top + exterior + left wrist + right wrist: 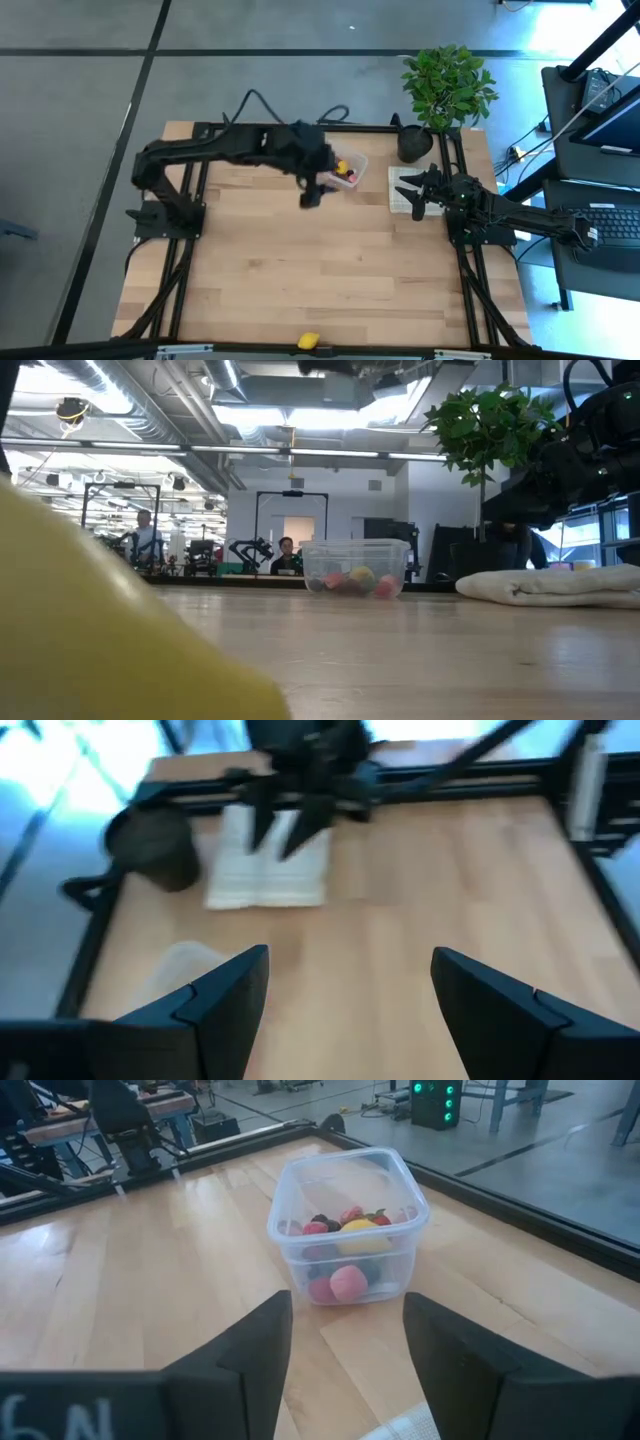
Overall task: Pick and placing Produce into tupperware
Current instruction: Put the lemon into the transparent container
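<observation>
The clear tupperware (349, 1220) stands on the table at the far middle, also shown in the high view (350, 172) and the low view (355, 567). Inside it lie red berries, dark round pieces and a yellow lemon (362, 1232). Another yellow lemon (308, 341) rests on the table by the near edge, and shows as a big blur in the low view (100, 630). My left gripper (314, 192) hovers open just left of the box, raised above the table, with nothing between its fingers (235, 995). My right gripper (345, 1330) waits open to the right of the box.
A beige cloth (405, 190) lies on the table under my right gripper (412, 193). A potted plant (445, 85) in a black pot (415, 143) stands at the far right corner. Bare wood stretches across the middle and near part of the table.
</observation>
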